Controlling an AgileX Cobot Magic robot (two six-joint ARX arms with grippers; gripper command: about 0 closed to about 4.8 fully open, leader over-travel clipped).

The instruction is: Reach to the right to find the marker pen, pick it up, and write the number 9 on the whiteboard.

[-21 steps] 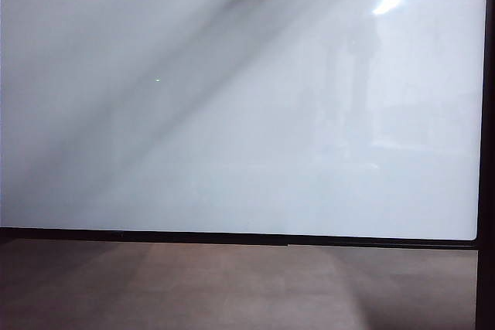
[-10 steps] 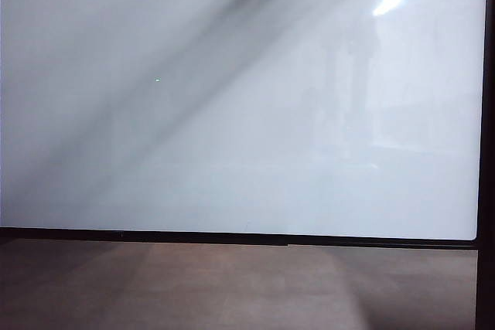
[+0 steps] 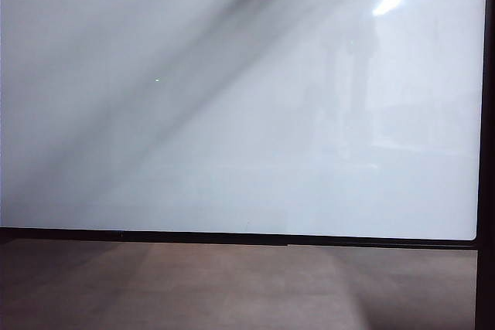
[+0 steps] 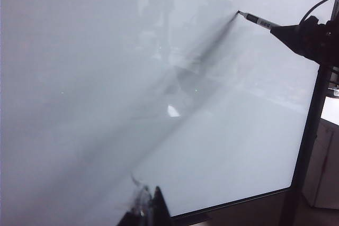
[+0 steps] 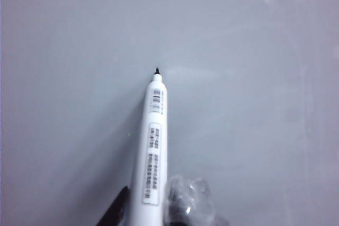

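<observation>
White glossy whiteboard (image 3: pixel 232 113) is filling the exterior view, black frame along its lower and right edges, brown-grey surface (image 3: pixel 232 291) below it. Neither of my arms is showing there, only a dark diagonal shadow running up toward the board's top.

My right gripper (image 5: pixel 151 205) is clamped on the marker pen (image 5: pixel 152 141); the barrel is sitting between the fingers, pointing away from the wrist. The pen's black tip is touching or just off the board, I can't tell which. In the left wrist view the pen (image 4: pixel 259 21) is meeting its own shadow high on the board (image 4: pixel 222 130), near the frame edge, with my right gripper (image 4: pixel 310 38) behind it.

No stroke of the number 9 is showing on the board.

My left gripper (image 4: pixel 145 210) is hanging near the board's lower frame, well apart from the pen. Only dark finger ends are in view; can't tell if they're apart or together.
</observation>
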